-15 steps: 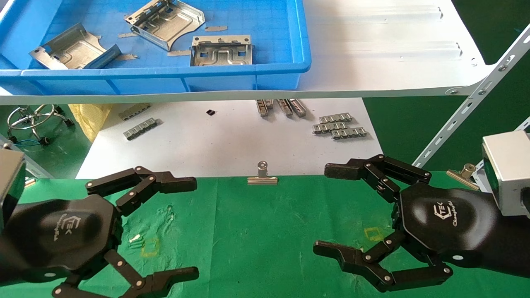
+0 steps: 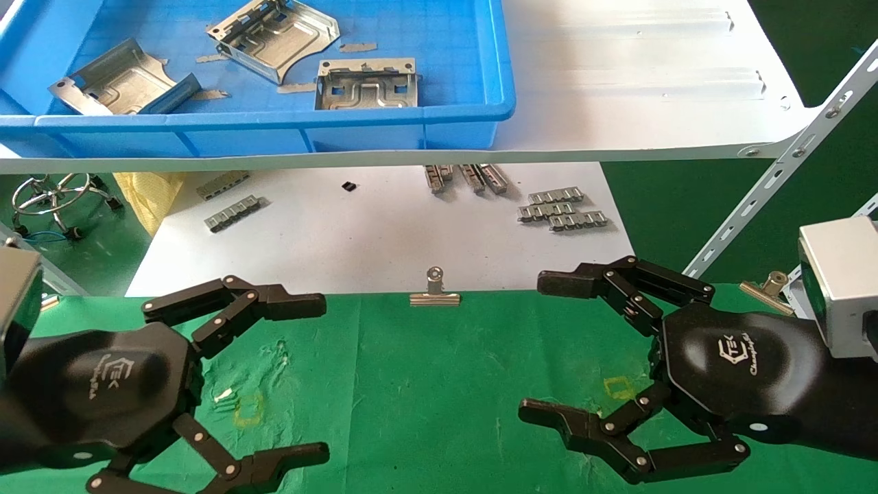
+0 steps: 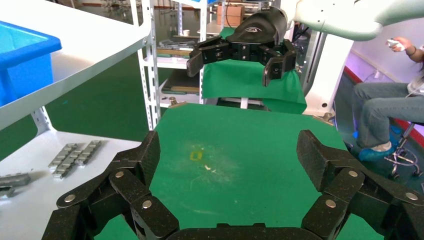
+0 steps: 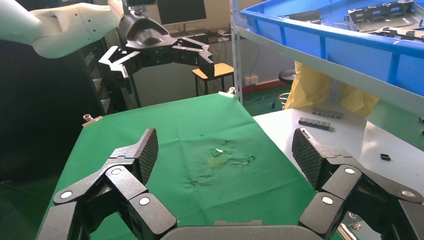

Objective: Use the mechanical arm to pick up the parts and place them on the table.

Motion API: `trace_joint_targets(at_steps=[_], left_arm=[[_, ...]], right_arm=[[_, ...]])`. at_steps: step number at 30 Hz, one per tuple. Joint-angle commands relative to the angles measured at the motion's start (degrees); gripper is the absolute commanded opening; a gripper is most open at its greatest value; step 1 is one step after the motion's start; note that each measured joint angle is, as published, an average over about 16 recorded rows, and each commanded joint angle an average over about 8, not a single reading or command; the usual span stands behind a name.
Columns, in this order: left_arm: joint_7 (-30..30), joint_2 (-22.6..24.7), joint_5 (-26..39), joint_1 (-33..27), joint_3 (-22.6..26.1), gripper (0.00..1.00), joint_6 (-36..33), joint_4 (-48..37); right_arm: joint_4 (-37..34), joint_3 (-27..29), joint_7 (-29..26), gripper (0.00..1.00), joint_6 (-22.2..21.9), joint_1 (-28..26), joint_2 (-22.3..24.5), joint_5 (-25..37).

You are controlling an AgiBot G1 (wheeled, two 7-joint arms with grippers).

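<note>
Three silver sheet-metal parts [image 2: 274,34] [image 2: 367,84] [image 2: 116,79] lie in a blue bin [image 2: 274,127] on the white shelf, far from both hands. Several parts show in the right wrist view [image 4: 380,15]. The green cloth table [image 2: 425,384] carries two yellow square marks and no part. My left gripper [image 2: 322,379] hovers open and empty over the table's left side, and the left wrist view [image 3: 230,155] shows only cloth between its fingers. My right gripper [image 2: 534,346] hovers open and empty over the right side, also seen in its wrist view [image 4: 225,150].
The white shelf [image 2: 651,103] overhangs a white sheet [image 2: 377,233] with grey ridged strips [image 2: 562,209]. A binder clip [image 2: 435,291] sits at the cloth's far edge, another [image 2: 765,288] at the right. A slanted shelf brace [image 2: 775,185] stands near the right arm.
</note>
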State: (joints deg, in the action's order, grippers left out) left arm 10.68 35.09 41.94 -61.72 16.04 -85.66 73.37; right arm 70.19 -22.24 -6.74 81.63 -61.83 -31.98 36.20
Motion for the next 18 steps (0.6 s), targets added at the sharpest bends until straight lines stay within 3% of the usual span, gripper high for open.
trace_joint_targets(at_steps=[1, 18], left_arm=[[0.0, 0.0, 0.0, 0.0, 0.0, 1.00, 0.0, 0.0], [0.0, 0.0, 0.0, 0.0, 0.0, 1.00, 0.0, 0.0]], right_arm=[[0.0, 0.0, 0.0, 0.00, 0.0, 0.0, 0.0, 0.0], [0.0, 0.0, 0.0, 0.00, 0.0, 0.0, 0.0, 0.0]])
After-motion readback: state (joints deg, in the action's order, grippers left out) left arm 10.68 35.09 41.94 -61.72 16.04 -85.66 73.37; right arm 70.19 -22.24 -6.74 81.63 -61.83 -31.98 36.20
